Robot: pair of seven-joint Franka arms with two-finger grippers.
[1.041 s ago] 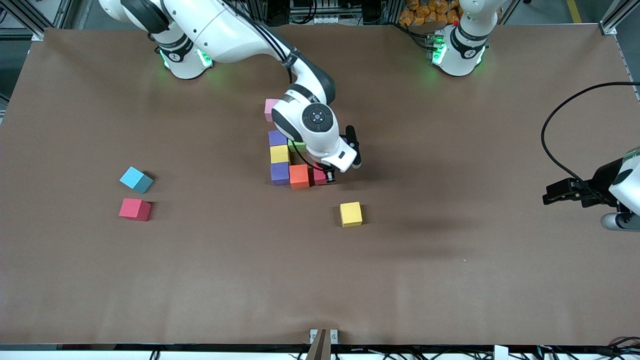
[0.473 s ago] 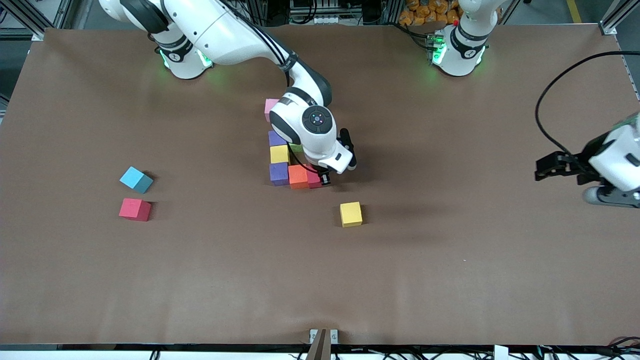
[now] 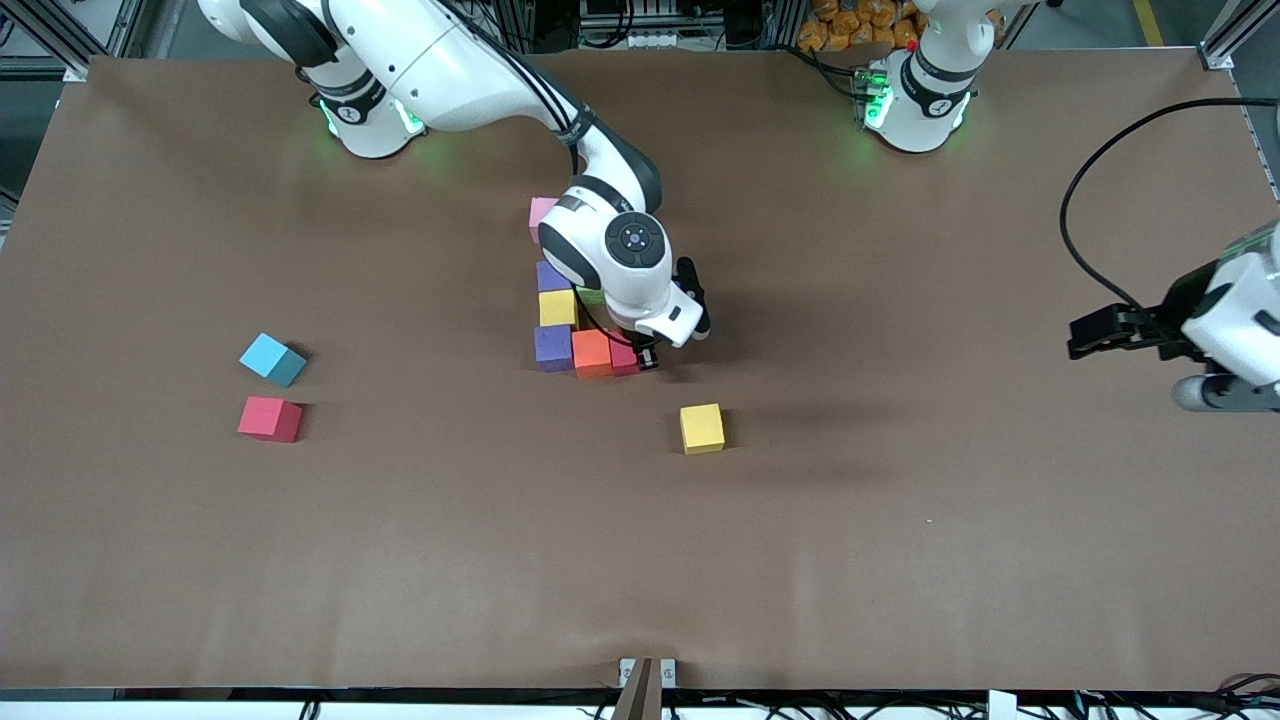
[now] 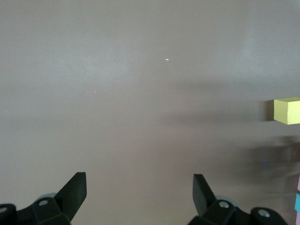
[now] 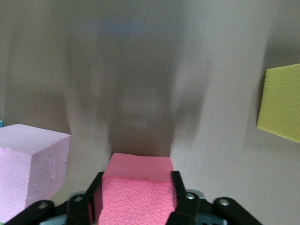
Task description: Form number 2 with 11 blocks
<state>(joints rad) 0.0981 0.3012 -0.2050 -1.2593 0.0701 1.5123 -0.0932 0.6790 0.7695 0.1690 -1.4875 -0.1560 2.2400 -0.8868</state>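
A: What is the right claw (image 3: 648, 357) doing down at the desk (image 3: 900, 560)?

B: It sits low at the end of the front row of the number 2 (image 3: 575, 310), its fingers either side of a red block (image 5: 137, 196). In the right wrist view the block fills the gap between the fingers and touches both, so I read it as gripped. The block looks to be on the desk beside the orange block (image 3: 591, 352), which would close that row: purple, orange, red.

A: Why there?

B: That row is one end stroke of the digit, the one nearest the front camera. A yellow and a purple block climb from it toward the bases, a green one peeks out beside them, and a pink block (image 3: 541, 214) shows farther up; the arm hides the rest.

A: And the left claw (image 4: 139, 197)?

B: Jaws spread wide, empty, waiting over bare desk at the left arm's end.

A: What is left?

B: Spare blocks: a yellow block (image 3: 702, 428) nearer the front camera, plus a blue block (image 3: 271, 359) and another red one (image 3: 269, 418) toward the right arm's end.
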